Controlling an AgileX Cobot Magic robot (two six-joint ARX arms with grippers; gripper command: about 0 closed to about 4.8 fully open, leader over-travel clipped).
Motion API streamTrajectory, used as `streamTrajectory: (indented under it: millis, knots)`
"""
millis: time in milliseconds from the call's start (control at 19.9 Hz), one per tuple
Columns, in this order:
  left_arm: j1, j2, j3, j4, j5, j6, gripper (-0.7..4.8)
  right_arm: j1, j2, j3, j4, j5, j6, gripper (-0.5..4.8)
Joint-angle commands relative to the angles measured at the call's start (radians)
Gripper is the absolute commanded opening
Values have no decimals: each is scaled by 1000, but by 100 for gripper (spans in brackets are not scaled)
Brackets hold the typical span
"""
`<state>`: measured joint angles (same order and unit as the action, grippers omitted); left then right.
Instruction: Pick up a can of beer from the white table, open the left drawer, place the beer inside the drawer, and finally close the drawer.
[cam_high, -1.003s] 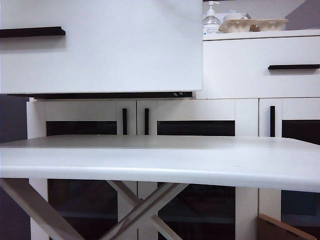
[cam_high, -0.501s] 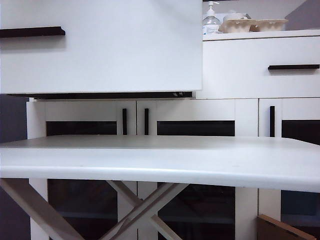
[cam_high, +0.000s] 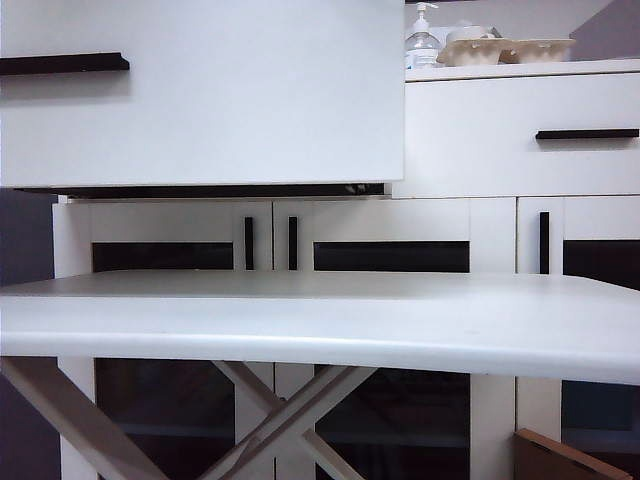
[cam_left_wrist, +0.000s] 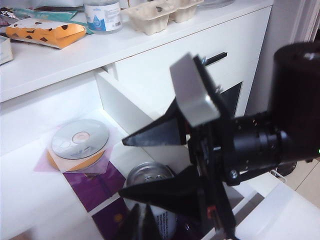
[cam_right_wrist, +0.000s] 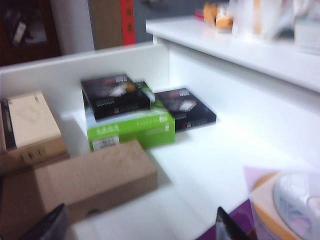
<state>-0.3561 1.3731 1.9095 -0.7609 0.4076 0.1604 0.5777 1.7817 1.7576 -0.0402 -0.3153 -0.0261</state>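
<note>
Though exterior-hidden, left claw (cam_left_wrist: 142, 227), right claw (cam_left_wrist: 124, 166) at can (cam_left_wrist: 150, 174) (in drawer (cam_left_wrist: 50, 117)).

Black right gripper (cam_left_wrist: 131, 166) with tapered wedge fingers (cam_left_wrist: 155, 134), silver plate and screws; right gripper's (cam_right_wrist: 137, 222) dark fingertips.

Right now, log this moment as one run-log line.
left drawer: open | can of beer: upright inside it, beside disc | left gripper: shut, over drawer | right gripper: open, empty, over drawer

The right end effector (cam_right_wrist: 140, 227) is hovering with fingertips (cam_right_wrist: 227, 229) apart over the left drawer (cam_right_wrist: 200, 155), where boxes (cam_right_wrist: 127, 117) are lying.
</note>
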Motion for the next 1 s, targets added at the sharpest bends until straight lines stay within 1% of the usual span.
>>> streamTrajectory:
  millis: [50, 100, 150, 201, 251, 301, 401, 451, 501, 551, 752, 1003]
  knots:
    - [0, -4, 5, 7, 4, -3, -5, 1, -23, 18, -16, 50, 0, 29]
    - [0, -4, 5, 7, 4, -3, -5, 1, -29, 18, -21, 89, 0, -4]
    - [0, -4, 5, 7, 4, -3, -5, 2, -35, 19, -48, 157, 0, -5]
    - [0, -4, 5, 7, 4, -3, -5, 2, -35, 19, -62, 187, 0, -5]
    - [0, -4, 5, 6, 5, -3, -5, 2, -35, 18, -94, 243, 0, -5]
    - [0, -4, 5, 7, 5, -3, -5, 2, -35, 18, -122, 250, 0, -5]
    - [0, -4, 5, 7, 5, -3, -5, 8, -35, 19, -204, 230, 8, -5]
    - [0, -4, 5, 6, 5, -3, -5, 8, -35, 19, -229, 175, 8, -5]
    - [0, -4, 5, 6, 5, -3, -5, 8, -34, 19, -237, 67, 8, -5]
    - [0, -4, 5, 6, 5, -3, -5, 13, -34, 19, -234, 2, 8, -5]
    - [0, -4, 5, 6, 5, -4, -5, 34, -35, 19, -236, -3, 7, -5]
    - [0, -6, 5, -39, 5, -3, -5, 38, -45, 40, -273, 3, 7, -5]
